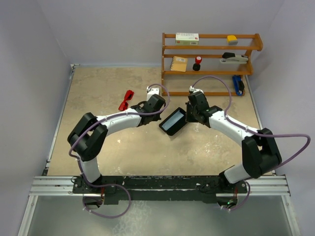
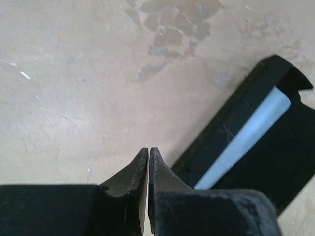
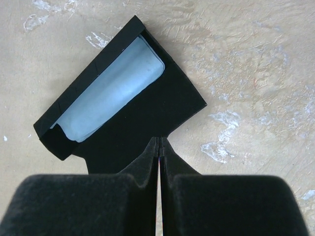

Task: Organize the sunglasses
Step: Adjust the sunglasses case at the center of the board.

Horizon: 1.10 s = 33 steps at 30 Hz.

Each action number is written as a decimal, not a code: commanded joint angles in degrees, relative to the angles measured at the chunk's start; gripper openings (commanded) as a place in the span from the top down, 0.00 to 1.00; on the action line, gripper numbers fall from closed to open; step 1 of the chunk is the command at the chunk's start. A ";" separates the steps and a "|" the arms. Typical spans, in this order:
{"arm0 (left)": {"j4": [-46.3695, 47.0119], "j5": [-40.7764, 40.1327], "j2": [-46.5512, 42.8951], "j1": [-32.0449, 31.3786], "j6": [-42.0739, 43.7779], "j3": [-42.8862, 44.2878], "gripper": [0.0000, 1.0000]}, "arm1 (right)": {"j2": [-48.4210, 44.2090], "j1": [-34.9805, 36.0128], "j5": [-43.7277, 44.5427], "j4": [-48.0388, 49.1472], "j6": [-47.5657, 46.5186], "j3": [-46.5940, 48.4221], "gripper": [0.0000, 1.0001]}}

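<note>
Sunglasses (image 1: 126, 100), red, lie on the table (image 1: 98, 88) to the left of the left claw (image 2: 148, 149) and slightly beyond it, apart from it and untouched. Left claw: fingers pressed together, holding nothing, hovering over bare table. Case (image 1: 173, 121), black and lying open with a pale blue cloth (image 3: 110, 91) in its tray, sits just right of the left claw, between the two claws. Right claw (image 3: 159, 139): likewise closed and empty, its tips over the case's flat flap; contact cannot be judged. Step in hand, by inference: fetching the sunglasses for the case. To do it well, the left claw should spread its fingers before descending, close across the frame near the bridge rather than on one thin arm, and lift level. The right claw may steady the flap so the case does not slide.
</note>
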 commanded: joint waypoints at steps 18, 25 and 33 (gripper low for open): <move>9.11 4.42 3.28 -0.95 0.46 -3.85 1.00 | 0.35 1.04 -0.59 0.39 -1.15 1.93 1.00; 8.77 2.76 1.26 -5.36 -1.66 -5.65 1.00 | 0.86 1.04 -1.32 1.15 -1.28 1.12 1.00; 8.84 1.39 -0.15 -9.31 -5.11 -6.53 1.00 | 0.50 1.09 -1.24 0.94 -1.58 0.84 1.00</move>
